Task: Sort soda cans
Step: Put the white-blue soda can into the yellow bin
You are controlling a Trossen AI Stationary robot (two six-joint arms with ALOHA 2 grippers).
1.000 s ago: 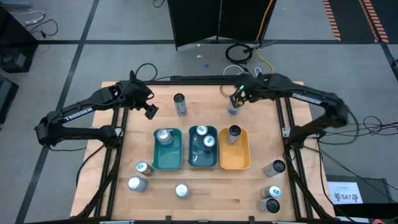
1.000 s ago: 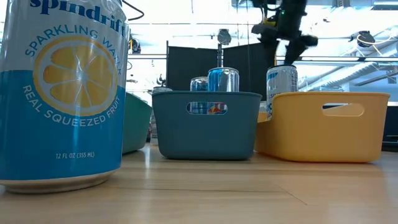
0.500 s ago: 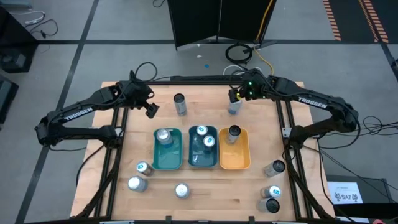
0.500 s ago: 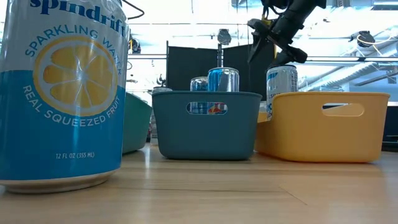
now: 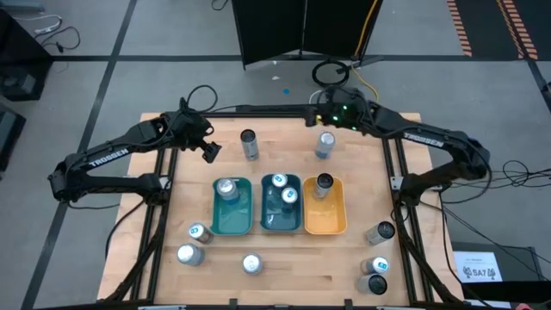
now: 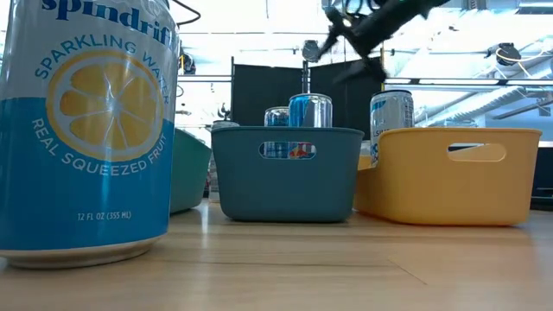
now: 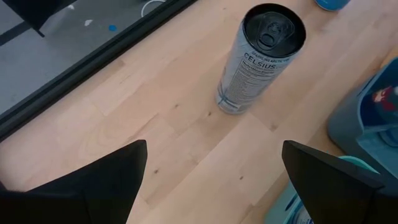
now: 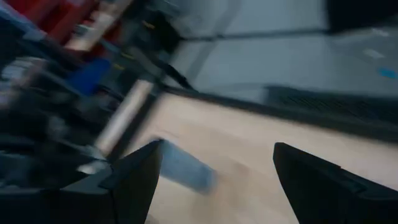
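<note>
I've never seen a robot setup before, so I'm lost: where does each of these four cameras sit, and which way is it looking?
High view: overhead, straight down on the table; both arms show.
Low view: at tabletop height, looking level past a Spindrift can; one arm shows up top.
Left wrist view: on the left arm, looking down past its open fingers.
Right wrist view: on the right arm, blurred, past its fingers.
Shared: the Celsius can also appears from overhead.

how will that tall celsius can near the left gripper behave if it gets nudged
The Celsius can stands upright, tall and slim, so it probably tips easily. Its round body would likely roll once down. The smooth metal wall may be slippery between the open left gripper fingers.
</note>
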